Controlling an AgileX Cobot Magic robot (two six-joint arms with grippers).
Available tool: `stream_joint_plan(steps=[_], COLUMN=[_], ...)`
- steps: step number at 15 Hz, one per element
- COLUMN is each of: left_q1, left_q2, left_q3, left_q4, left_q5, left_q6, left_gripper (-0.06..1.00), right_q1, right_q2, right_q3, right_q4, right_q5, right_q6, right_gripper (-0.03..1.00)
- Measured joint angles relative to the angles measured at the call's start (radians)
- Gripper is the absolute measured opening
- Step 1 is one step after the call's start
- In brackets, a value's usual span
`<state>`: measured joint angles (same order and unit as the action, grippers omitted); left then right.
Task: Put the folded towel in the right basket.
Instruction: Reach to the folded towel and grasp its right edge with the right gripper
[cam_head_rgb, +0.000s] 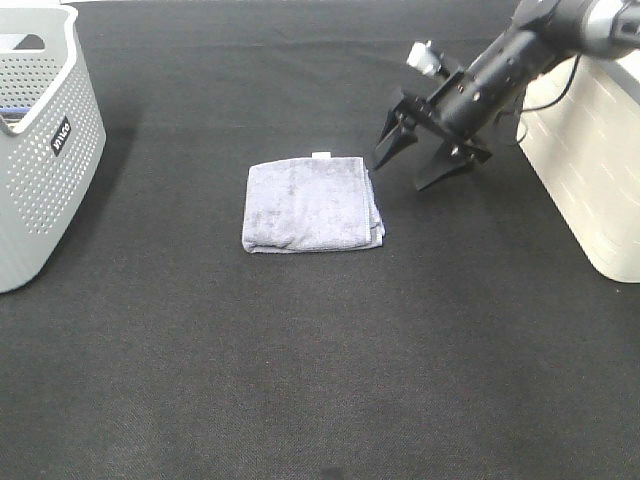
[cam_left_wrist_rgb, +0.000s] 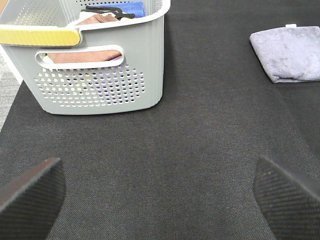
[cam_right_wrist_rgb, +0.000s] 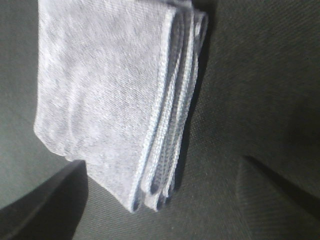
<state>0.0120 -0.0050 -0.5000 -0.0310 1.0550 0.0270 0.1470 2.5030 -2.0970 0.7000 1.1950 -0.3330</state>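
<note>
Nearest, our left gripper (cam_left_wrist_rgb: 160, 200) sat with its fingers spread, empty. Farther out, the small, square, pale grey-lavender folded terry towel (cam_head_rgb: 312, 205) lay flat on the black cloth table (cam_head_rgb: 300, 380). Just past it, at its two o'clock, our black right gripper (cam_head_rgb: 402, 172) hung with jaws spread wide, holding nothing. We thought this was the reaching step. Next we would need to drop down, pinch the towel's thick edge, and carry it to the big cream-white plastic basket (cam_head_rgb: 590, 180) at three o'clock.

Even light and soft shadows; right wrist view dim, folded towel (cam_right_wrist_rgb: 105, 90) slightly blurred.
</note>
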Motion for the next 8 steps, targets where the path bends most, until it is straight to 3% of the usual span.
stream_joint_plan(steps=[5, 8], left_q1=[0.000, 0.000], left_q2=[0.000, 0.000], left_q3=[0.000, 0.000], left_q4=[0.000, 0.000], left_q5=[0.000, 0.000], left_q6=[0.000, 0.000], left_gripper=[0.97, 0.97], right_q1=[0.003, 0.007], right_q2=[0.060, 0.091], right_q3=[-0.001, -0.004], right_q4=[0.033, 0.112], right_q5=[-0.014, -0.026], right_q6=[-0.040, -0.084], right_gripper=[0.76, 0.76])
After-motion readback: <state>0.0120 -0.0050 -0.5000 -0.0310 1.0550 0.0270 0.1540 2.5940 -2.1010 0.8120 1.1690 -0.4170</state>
